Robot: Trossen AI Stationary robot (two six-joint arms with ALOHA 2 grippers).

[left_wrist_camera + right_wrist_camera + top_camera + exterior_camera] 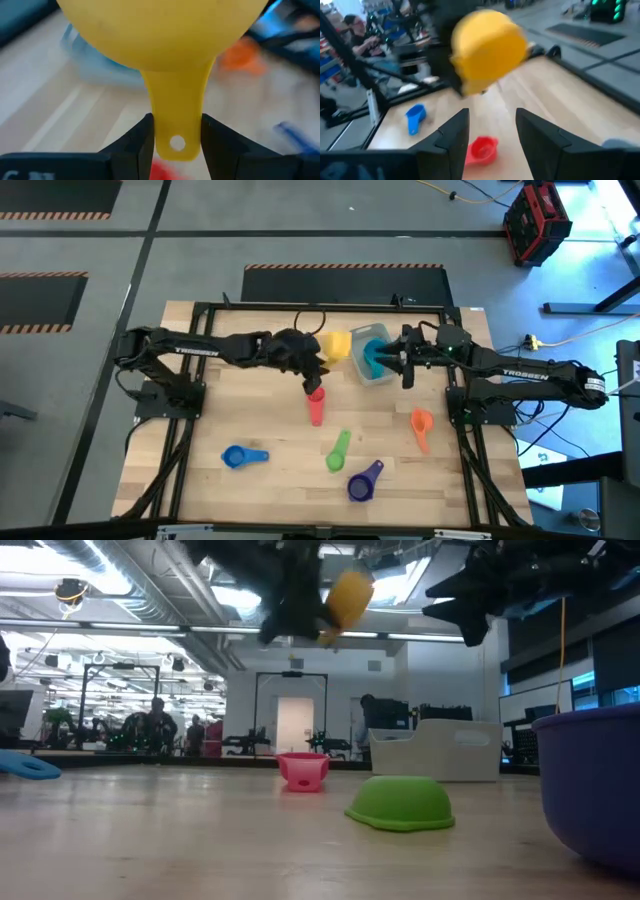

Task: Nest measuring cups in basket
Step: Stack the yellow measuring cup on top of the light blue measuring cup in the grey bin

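Note:
My left gripper [318, 362] is shut on the yellow measuring cup [336, 345], which hangs in the air just left of the basket [383, 375]. The basket stands at the table's far middle with the teal cup [370, 358] lying in it. My right gripper [405, 366] hovers open at the basket's right side with nothing between its fingers [455, 132]. The red cup [316, 406], blue cup [240, 457], green cup [338, 452], purple cup [362, 483] and orange cup [421, 425] lie apart on the table. In the low view the green cup [400, 802] rests bowl down. My left gripper [176, 125] pinches the yellow cup's flat handle [176, 112] near its free end, by the hang hole, one finger [140, 142] on each long edge. The fingers lie across the handle. The cup is lifted clear [348, 600], its bowl [160, 35] pointing away from the gripper toward the basket.
Black frame rails [190, 380] run along the table's left, right and far sides. Bare wood [270, 420] lies between the scattered cups. People and equipment [160, 725] show in the room beyond the table's far edge.

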